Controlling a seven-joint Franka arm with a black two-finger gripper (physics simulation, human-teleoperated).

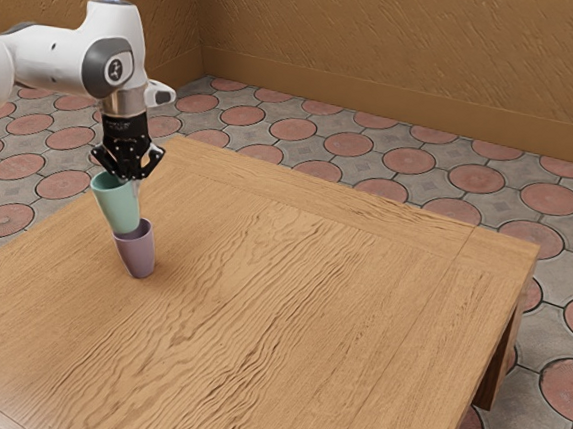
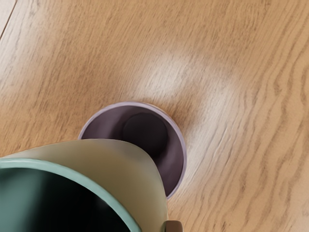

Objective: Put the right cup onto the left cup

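Wooden table (image 1: 308,317), green cup (image 1: 117,206) under the gripper (image 1: 134,175), apparently held, purple cup (image 1: 137,255) lower

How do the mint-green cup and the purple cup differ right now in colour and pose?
Colour: the mint-green cup is pale green, while the purple cup is a muted mauve.
Pose: the mint-green cup is held up in the jaws, over part of the purple cup's mouth; the purple cup stands on the wooden table.
Shared: both taper toward the base and have their mouths facing up.
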